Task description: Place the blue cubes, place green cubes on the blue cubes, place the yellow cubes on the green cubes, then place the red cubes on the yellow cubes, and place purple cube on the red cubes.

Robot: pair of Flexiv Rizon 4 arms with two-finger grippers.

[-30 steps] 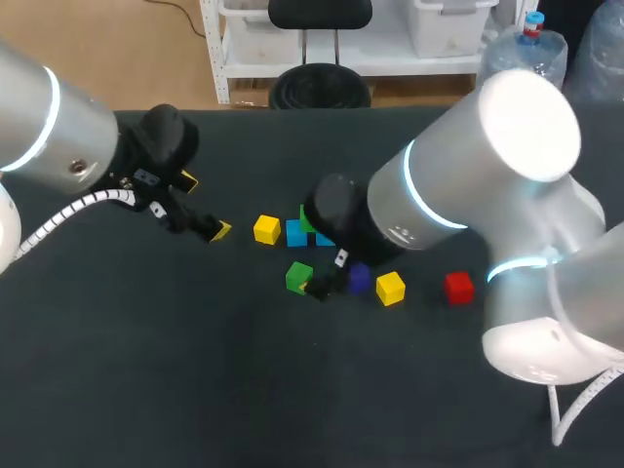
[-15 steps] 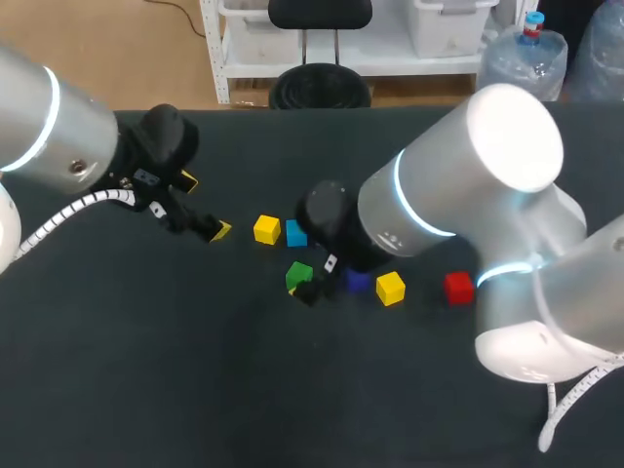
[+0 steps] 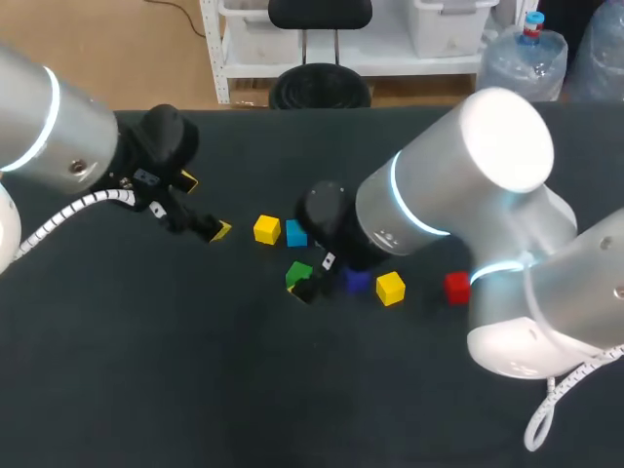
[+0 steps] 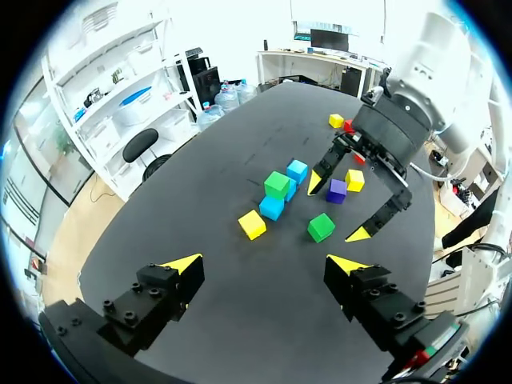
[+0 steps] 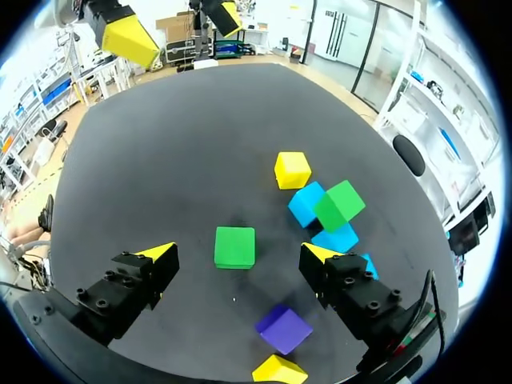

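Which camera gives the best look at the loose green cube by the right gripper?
Right wrist view: the green cube lies in full view between the fingers of the open right gripper. The head view has that gripper partly covering it; the left wrist view shows it whole but far off.

Head cam sits high behind me, looks down on the whole surface [image 3: 146, 370]. L wrist cam views it slantwise from farther off; R wrist cam hangs close, looking steeply down. All 3 share the loose green cube [image 3: 298, 274] & neighbours.
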